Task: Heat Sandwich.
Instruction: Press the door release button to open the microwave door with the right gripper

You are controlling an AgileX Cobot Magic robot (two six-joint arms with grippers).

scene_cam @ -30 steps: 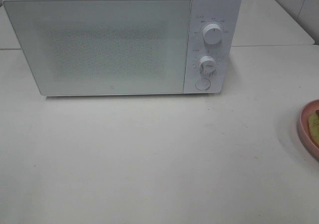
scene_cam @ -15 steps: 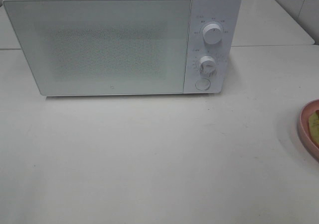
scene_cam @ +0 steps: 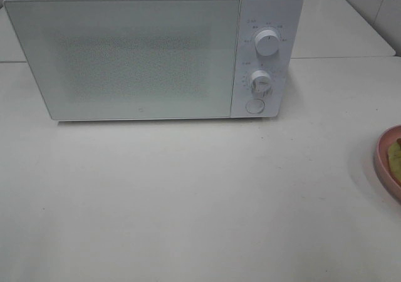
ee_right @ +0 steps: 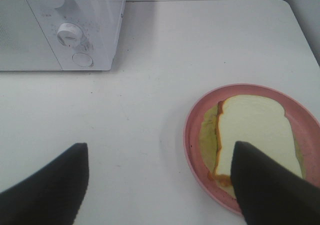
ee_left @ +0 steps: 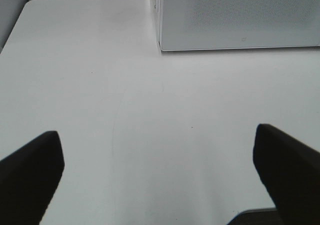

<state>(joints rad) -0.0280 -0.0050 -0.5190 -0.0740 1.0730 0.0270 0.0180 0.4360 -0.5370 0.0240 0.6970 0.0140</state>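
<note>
The white microwave (scene_cam: 150, 53) stands at the back of the table with its door shut; its corner shows in the left wrist view (ee_left: 235, 17) and its knobs in the right wrist view (ee_right: 70, 25). The sandwich (ee_right: 252, 135), pale bread with a tan crust and yellow-green filling, lies on a round pink plate (ee_right: 192, 130) at the table's right edge (scene_cam: 383, 163); a sliver of it shows in the exterior view (scene_cam: 395, 158). My right gripper (ee_right: 160, 185) is open above the table, one finger over the plate's near side. My left gripper (ee_left: 157, 177) is open over bare table, left of the microwave's front.
The microwave has two round knobs (scene_cam: 267, 42) and a round button (scene_cam: 254, 105) on its right panel. The white table (scene_cam: 188, 194) meets a second table behind the microwave. A tiled wall (scene_cam: 376, 0) shows at the back right.
</note>
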